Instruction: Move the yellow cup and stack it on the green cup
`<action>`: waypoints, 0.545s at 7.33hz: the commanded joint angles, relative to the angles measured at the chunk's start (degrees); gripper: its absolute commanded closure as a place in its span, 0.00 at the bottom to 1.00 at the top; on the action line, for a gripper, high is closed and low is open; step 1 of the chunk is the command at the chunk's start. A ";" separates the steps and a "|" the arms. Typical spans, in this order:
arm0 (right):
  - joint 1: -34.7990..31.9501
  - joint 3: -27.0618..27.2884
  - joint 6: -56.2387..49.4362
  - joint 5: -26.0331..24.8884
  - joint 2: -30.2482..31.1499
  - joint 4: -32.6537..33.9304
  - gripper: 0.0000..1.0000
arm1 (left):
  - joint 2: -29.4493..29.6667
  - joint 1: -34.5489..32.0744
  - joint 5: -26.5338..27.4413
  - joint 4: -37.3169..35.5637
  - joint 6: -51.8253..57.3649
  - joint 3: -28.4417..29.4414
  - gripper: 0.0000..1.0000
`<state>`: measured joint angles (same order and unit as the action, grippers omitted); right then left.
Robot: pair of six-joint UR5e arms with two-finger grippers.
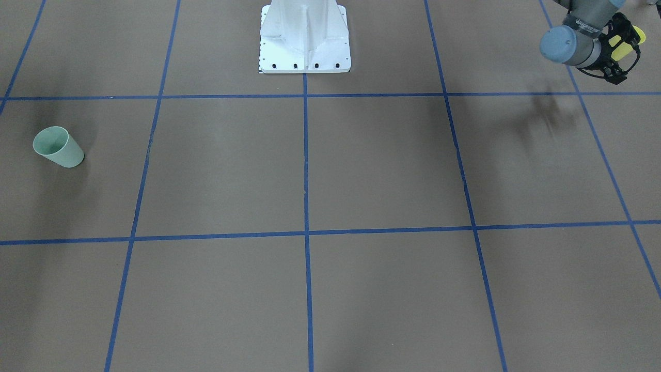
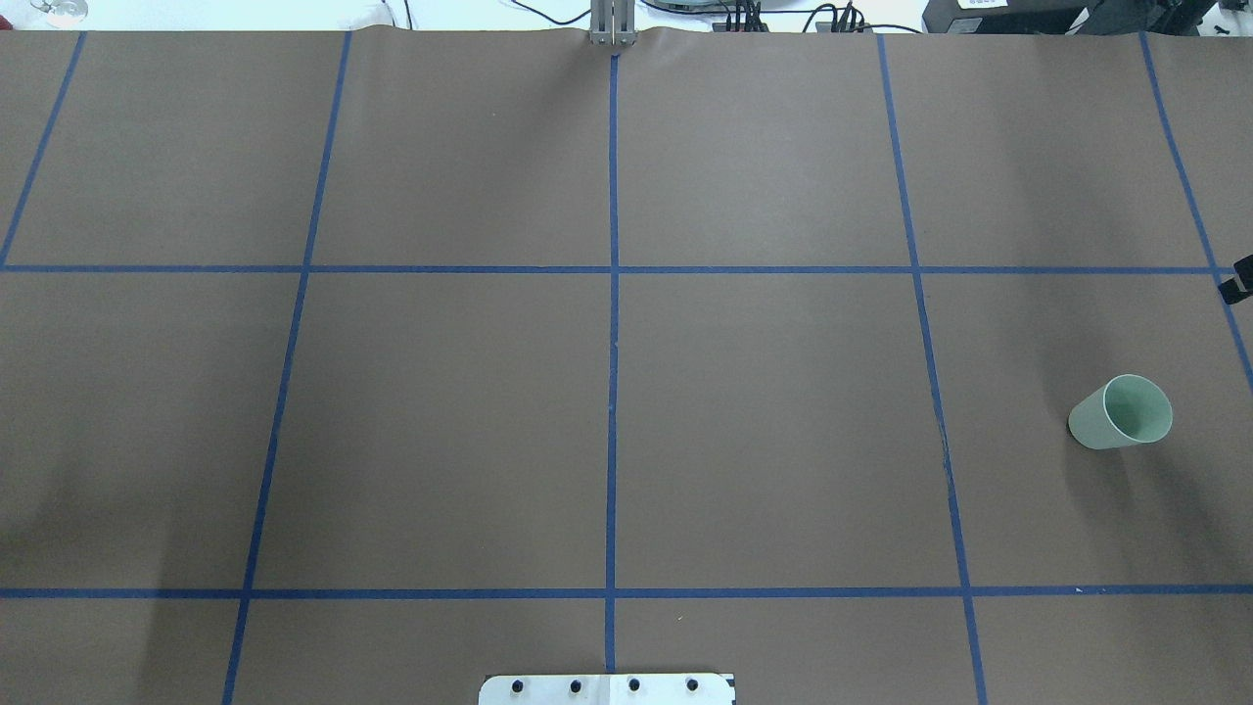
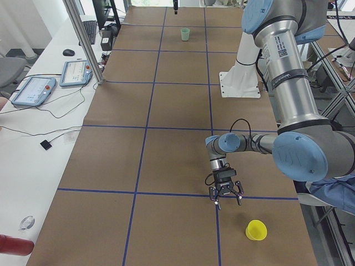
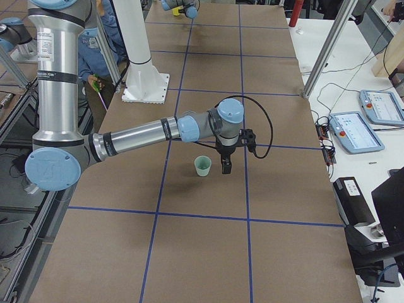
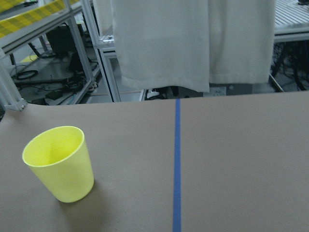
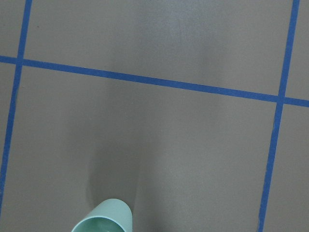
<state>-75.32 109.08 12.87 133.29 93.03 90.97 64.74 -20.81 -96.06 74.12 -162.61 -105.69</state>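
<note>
Front-facing: brown table cover gridded with blue tape; white base plate at top centre. green cup upright at far left. left gripper at the top right corner; yellow cup shows in patches behind its black fingers.

Overhead: green cup upright near the right edge; cables and equipment beyond the far table edge; a sliver of black hardware at the right edge, too little to identify.

Left side: left gripper points mostly sideways with its jaws spread wide and empty; yellow cup stands upright on the cover just beside it, apart. White bench alongside carries two teach pendants and a mouse.

Right side: right gripper points down just beside the green cup, not touching; I cannot tell how its jaws stand.

Left wrist: yellow cup upright at lower left; white cloth and aluminium framing behind the table.

Right wrist: green cup rim at bottom edge; tape lines cross above it.
</note>
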 commanded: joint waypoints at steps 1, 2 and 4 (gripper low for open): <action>0.00 0.25 0.05 0.22 0.22 0.00 0.00 | -0.23 1.03 -3.23 3.83 -0.25 4.60 0.01; 0.00 0.51 0.05 0.22 0.31 0.00 0.00 | -0.41 1.38 -4.65 4.02 -1.56 5.92 0.01; 0.00 0.52 0.05 0.39 0.22 0.00 0.00 | -0.41 2.52 -7.11 4.02 -3.66 8.20 0.01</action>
<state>-75.32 109.55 12.92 133.54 93.25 90.97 64.38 -18.94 -101.58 78.02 -164.56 -99.23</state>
